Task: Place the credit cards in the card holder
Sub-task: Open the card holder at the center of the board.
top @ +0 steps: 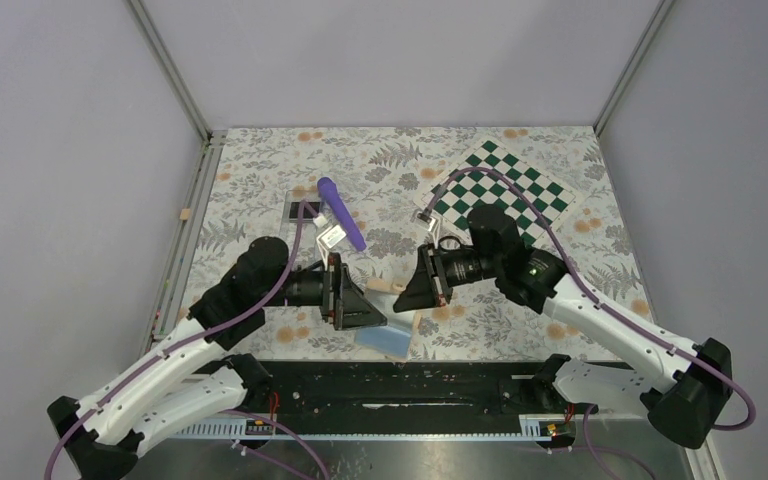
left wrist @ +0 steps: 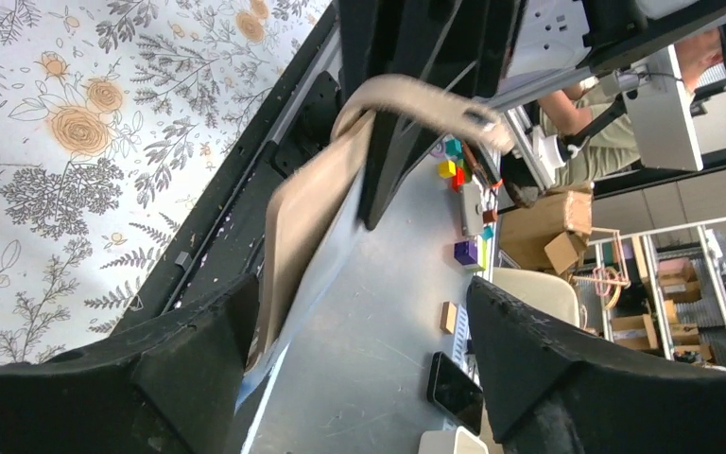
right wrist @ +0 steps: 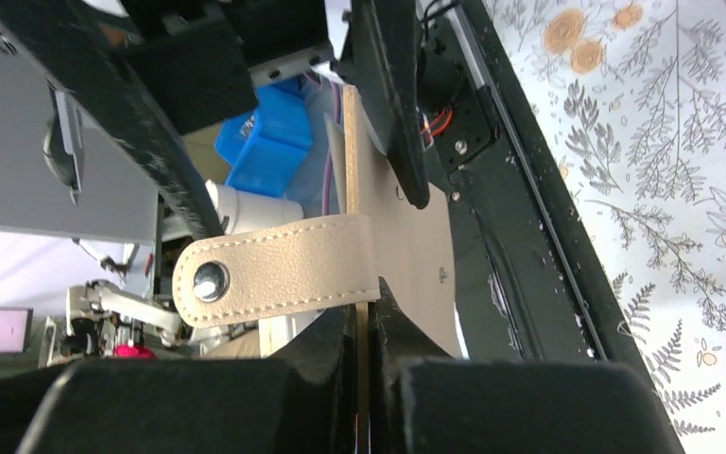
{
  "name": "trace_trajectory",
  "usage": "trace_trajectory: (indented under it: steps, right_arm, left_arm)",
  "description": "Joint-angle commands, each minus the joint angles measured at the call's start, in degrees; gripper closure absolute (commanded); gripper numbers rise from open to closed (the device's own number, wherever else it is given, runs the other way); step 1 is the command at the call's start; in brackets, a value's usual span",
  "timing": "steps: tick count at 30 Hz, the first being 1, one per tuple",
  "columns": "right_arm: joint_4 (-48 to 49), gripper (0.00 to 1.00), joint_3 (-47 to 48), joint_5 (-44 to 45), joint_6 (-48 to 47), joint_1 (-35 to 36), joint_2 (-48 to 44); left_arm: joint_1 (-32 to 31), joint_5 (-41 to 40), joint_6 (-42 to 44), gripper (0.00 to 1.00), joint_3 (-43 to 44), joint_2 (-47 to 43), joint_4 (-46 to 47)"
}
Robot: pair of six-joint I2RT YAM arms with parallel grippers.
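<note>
Near edge: the card holder (top: 388,340) hangs between the left gripper (top: 375,312) and the right gripper (top: 405,298), so that passage is blocked.
Far left: a purple cylinder (top: 341,213), a small white object (top: 332,237) and a dark box (top: 300,208) sit clustered.
Far right: the chessboard (top: 500,190) lies flat and leaves room above it.
Mid-table: the floral cloth (top: 260,160) is open.

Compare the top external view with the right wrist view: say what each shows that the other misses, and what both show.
Only the top external view: the purple cylinder, the green checkered board and the blue-grey inside of the card holder. Only the right wrist view: the metal snap on the tan strap, and the right gripper with its jaws shut on the holder's tan panel. Both: the card holder, the right gripper and the floral tablecloth.
</note>
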Motion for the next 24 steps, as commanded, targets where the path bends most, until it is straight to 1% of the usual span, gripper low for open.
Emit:
trace_trajectory:
  steps: [1, 4, 7, 9, 10, 11, 12, 14, 16, 17, 18, 19, 20, 21, 22, 23, 24]
  right_arm:
    - [15.4, 1.0, -2.7, 1.7, 12.4, -2.2, -4.7]
    - [24.5, 1.0, -5.4, 0.0, 20.1, -4.9, -6.2]
    - [28.7, 1.0, -6.0, -1.6, 24.4, -5.9, -6.0]
    - [31.2, 1.0, -6.4, -2.2, 26.5, -5.9, -5.7]
    - [32.6, 1.0, -6.6, -2.4, 27.9, -6.1, -5.6]
    - [33.4, 1.0, -6.9, -2.5, 28.4, -6.2, -5.6]
    - [33.5, 1.0, -7.0, -2.5, 28.6, -6.3, -5.5]
    - [32.8, 1.0, -7.2, -2.5, 28.3, -6.7, -5.3]
    - [30.7, 0.98, -7.4, -2.5, 26.5, -7.4, -5.3]
    - [28.8, 0.9, -7.4, -2.4, 24.7, -7.8, -5.4]
    - [26.0, 0.77, -7.2, -2.2, 22.6, -8.2, -5.5]
    - [22.2, 0.64, -6.7, -1.5, 19.6, -8.5, -5.6]
    - [15.9, 0.53, -6.0, -0.3, 16.2, -8.9, -5.7]
    - [10.3, 0.43, -4.8, 1.3, 12.4, -9.0, -5.7]
    - [5.0, 0.32, -3.4, 3.1, 8.3, -9.0, -5.5]
    - [1.0, 0.22, -2.4, 4.5, 5.3, -9.0, -5.3]
    - [-1.2, 0.14, -1.5, 4.9, 2.9, -9.0, -4.9]
  left_arm:
    - [-0.1, -1.5, -3.4, 0.19, -5.2, -3.0, 8.3]
    - [-0.1, -2.1, -4.1, 0.19, -7.9, -3.8, 9.6]
    - [-0.1, -1.5, -5.2, 0.19, -9.9, -3.8, 12.9]
    - [-0.1, 0.0, -6.4, 0.21, -10.9, -3.3, 16.6]
    - [-0.2, 0.9, -7.1, 0.25, -11.2, -3.0, 18.4]
    - [-0.2, 2.0, -7.8, 0.3, -11.5, -2.8, 20.5]
    - [-0.1, 2.8, -8.4, 0.38, -11.5, -2.7, 22.2]
    - [-0.1, 4.3, -9.0, 0.61, -11.4, -2.8, 24.2]
    - [-0.1, 3.9, -8.5, 0.87, -10.7, -3.4, 23.2]
    - [-0.2, 3.0, -7.6, 0.98, -9.8, -3.8, 19.7]
    - [-0.1, 1.7, -6.0, 1.0, -8.5, -4.0, 15.1]
    - [-0.2, 0.4, -4.6, 1.0, -7.2, -4.2, 11.5]
    - [-0.1, -0.5, -3.8, 1.0, -6.2, -4.3, 8.7]
    - [-0.1, -0.7, -3.4, 1.0, -5.4, -4.3, 6.5]
    - [-0.1, -1.0, -3.3, 1.0, -4.8, -4.3, 4.9]
    - [-0.2, -1.2, -3.4, 1.0, -4.4, -4.3, 3.7]
    - [-0.2, -1.0, -3.8, 1.0, -4.2, -4.2, 3.1]
